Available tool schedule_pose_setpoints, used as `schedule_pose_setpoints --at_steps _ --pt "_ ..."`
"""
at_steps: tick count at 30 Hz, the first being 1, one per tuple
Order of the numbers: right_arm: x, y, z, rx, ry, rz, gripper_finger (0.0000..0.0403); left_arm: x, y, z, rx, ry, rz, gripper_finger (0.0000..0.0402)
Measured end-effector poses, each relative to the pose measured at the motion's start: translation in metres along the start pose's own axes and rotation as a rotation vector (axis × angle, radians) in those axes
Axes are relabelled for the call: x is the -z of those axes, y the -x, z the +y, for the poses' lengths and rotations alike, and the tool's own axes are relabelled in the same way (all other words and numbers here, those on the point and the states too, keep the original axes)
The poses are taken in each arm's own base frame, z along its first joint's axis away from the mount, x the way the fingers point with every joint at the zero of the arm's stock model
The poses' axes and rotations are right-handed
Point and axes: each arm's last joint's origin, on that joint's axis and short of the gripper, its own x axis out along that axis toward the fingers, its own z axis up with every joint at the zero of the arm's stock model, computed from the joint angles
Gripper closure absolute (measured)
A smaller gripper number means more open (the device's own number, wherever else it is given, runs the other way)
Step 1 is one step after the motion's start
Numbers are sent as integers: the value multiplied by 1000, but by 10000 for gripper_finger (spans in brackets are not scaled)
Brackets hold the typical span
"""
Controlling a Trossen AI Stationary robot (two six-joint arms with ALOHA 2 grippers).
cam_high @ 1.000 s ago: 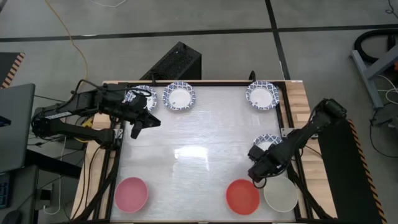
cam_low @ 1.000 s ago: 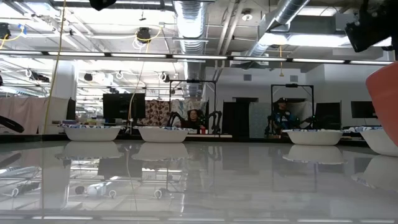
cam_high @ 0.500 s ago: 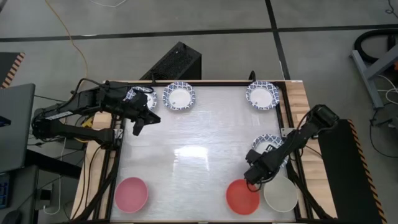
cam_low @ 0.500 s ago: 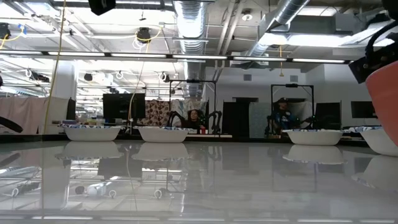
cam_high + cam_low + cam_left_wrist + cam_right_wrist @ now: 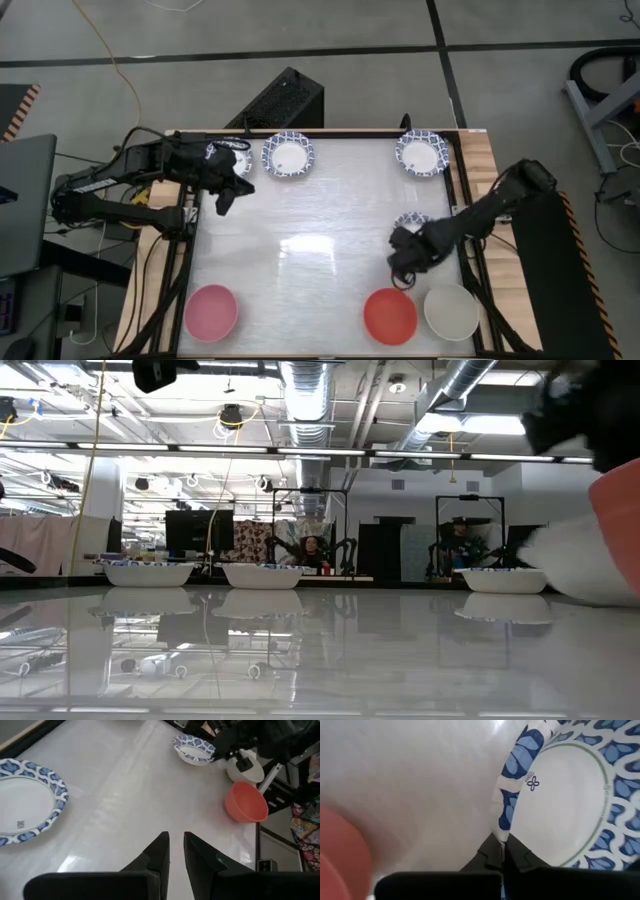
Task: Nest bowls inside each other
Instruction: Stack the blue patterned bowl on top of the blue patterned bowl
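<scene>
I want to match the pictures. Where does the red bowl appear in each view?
High view: red bowl near the bottom edge, just left of the plain white bowl.
Low view: at the far right edge, cut off.
Left wrist view: upper right, beside the plain white bowl.
Right wrist view: blurred red at the left edge.
Shared landmark: the blue-patterned bowl pinched by the right end effector.

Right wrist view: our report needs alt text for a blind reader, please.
The right hand is shut on the scalloped rim of a white bowl with a blue leaf pattern, above the glossy white table. A blurred red bowl is nearby.
</scene>
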Motion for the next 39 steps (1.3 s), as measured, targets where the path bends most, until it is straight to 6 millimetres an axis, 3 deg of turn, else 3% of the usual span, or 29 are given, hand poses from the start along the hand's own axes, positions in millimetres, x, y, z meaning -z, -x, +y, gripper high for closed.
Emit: schedule_pose_setpoints --at_steps 11,20,25,34,39 --pt "-79 51 -25 -87 114 -280 396 -7 3 17 -86 -95 -34 356" --pt "-154 75 -45 -152 214 -654 398 -13 -3 31 -95 -182 -14 324" --pt "-201 74 -39 -121 327 -758 398 -15 -2 37 -123 -182 -18 304" --pt "-293 50 -13 13 539 -810 398 -8 10 37 -148 -175 -8 298" --pt "-320 44 -2 45 600 -806 398 -4 16 39 -255 -209 -4 298"
